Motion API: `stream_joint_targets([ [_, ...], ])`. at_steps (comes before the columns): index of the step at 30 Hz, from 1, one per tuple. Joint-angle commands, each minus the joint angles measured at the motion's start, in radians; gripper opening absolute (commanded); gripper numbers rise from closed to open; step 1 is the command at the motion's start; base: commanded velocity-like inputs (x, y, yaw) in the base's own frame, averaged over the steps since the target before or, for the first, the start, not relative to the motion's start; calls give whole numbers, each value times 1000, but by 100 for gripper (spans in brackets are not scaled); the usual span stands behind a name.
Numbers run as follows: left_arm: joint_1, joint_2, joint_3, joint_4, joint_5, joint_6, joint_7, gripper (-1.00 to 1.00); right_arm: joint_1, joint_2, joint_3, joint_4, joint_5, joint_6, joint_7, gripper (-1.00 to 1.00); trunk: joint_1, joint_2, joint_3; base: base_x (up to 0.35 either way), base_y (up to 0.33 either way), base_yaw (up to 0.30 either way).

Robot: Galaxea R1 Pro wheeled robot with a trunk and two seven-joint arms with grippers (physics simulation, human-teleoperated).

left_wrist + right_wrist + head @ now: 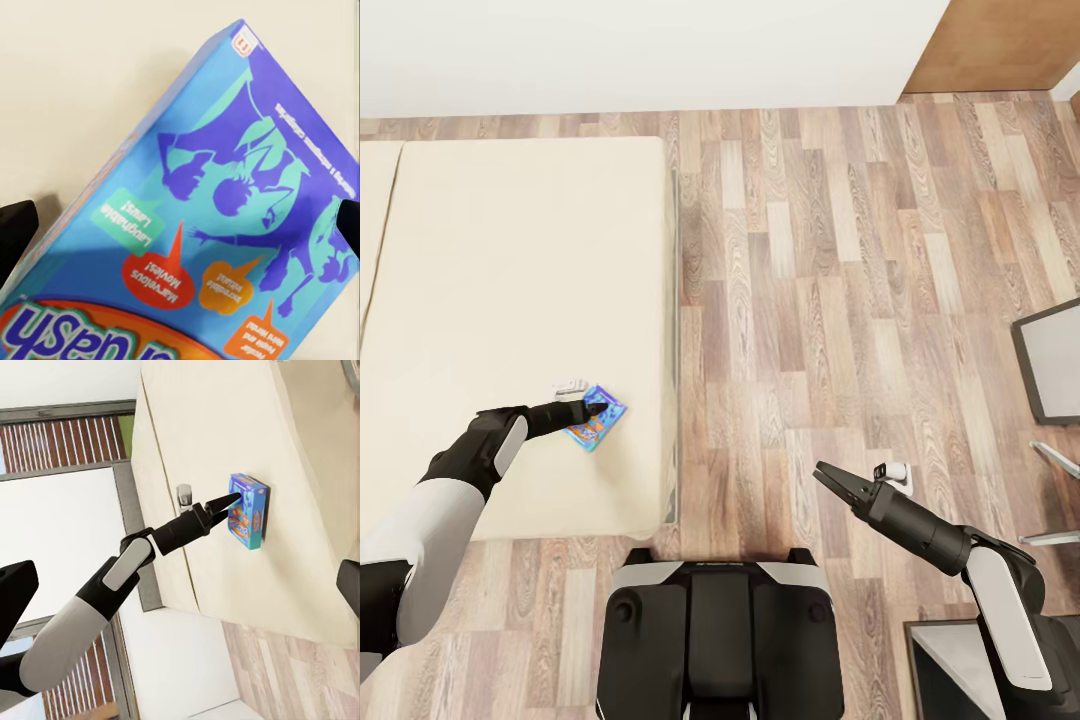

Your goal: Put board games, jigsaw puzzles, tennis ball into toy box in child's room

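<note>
Bare bed (510, 250) surrounds the board game (598, 420); approach unobstructed.

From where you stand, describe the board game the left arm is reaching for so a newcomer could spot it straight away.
Find the big cream bed left of the wood floor. Near its front right corner lies a flat board game box, with the left gripper over it. It is bright blue with purple figures and orange speech bubbles, the lone colourful thing on the mattress.

A bedroom in a home: cream bed (510, 300), wood-plank floor (840, 300), white wall (640, 50).
</note>
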Motion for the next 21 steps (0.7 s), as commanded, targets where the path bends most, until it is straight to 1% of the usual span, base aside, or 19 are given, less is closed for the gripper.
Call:
stream_joint_targets([
  [1, 0, 0, 3, -1, 8, 9, -1, 100, 0, 0, -1, 0, 1, 4, 4, 100, 1, -2, -1, 0, -99, 0],
  [16, 0, -2, 3, -1, 8, 9, -1, 100, 0, 0, -1, 0, 2, 4, 3, 100, 1, -2, -1, 0, -17, 0],
  [21, 0, -2, 3, -1, 8, 9, -1, 100, 0, 0, -1, 0, 2, 4, 3, 100, 1, -2, -1, 0, -113, 0],
])
